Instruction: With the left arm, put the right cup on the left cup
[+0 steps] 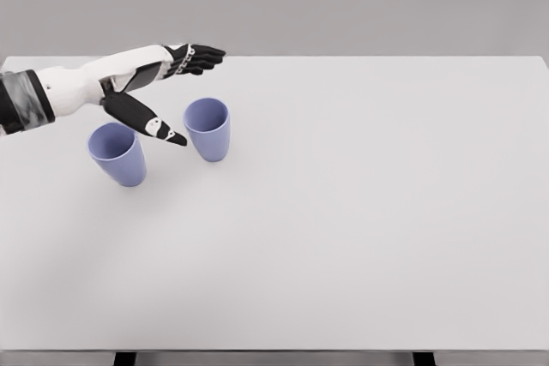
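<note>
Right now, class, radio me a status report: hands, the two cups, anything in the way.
Left hand open, above and between cups, holding nothing. Right hand not in view. Right cup upright, ungrasped; left cup upright beside it. Nothing between them on table.

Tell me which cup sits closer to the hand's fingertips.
The right cup: the left hand is open around its rim, thumb just left of it. The left cup sits under the wrist.

No readable text anywhere tbh: no labels, brands or nos. on either cup, the hand or the table, afaict. Everything's just plain surfaces w/o markings.
</note>
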You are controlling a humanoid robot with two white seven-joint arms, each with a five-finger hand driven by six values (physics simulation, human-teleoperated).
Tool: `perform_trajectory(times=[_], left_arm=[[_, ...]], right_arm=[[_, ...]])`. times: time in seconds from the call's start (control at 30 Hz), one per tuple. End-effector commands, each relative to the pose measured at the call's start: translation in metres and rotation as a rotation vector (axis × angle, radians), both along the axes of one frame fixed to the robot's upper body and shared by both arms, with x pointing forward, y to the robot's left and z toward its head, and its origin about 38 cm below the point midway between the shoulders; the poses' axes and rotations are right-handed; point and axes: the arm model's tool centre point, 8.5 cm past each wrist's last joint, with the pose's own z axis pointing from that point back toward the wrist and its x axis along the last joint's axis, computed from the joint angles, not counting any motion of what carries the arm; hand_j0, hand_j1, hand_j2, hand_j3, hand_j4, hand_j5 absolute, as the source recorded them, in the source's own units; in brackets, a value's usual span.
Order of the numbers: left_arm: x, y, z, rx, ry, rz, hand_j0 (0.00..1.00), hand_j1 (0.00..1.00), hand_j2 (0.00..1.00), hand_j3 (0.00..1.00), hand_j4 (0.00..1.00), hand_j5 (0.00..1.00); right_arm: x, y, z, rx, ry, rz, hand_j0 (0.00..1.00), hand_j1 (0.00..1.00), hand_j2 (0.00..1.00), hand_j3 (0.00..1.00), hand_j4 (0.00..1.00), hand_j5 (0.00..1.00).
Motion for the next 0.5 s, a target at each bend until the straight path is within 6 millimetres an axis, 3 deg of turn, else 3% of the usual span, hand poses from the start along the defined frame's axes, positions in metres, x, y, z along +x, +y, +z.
perform_trajectory(times=[0.0,0.2,0.47], left_arm=[[0.002,-0.003,-0.017,0.017,0.062,0.022,1.00,1.00,1.00,1.00,1.00,1.00],[0.016,-0.005,-0.012,0.041,0.007,0.130,1.00,1.00,1.00,1.00,1.00,1.00],[0.017,-0.013,-0.036,0.072,0.064,0.113,1.00,1.00,1.00,1.00,1.00,1.00]], right_arm=[[0.000,0.000,0.000,-0.001,-0.001,0.000,1.00,1.00,1.00,1.00,1.00,1.00],[0.000,0.000,0.000,0.000,0.000,0.000,1.00,1.00,1.00,1.00,1.00,1.00],[0.000,0.000,0.000,0.000,0.000,0.000,1.00,1.00,1.00,1.00,1.00,1.00]])
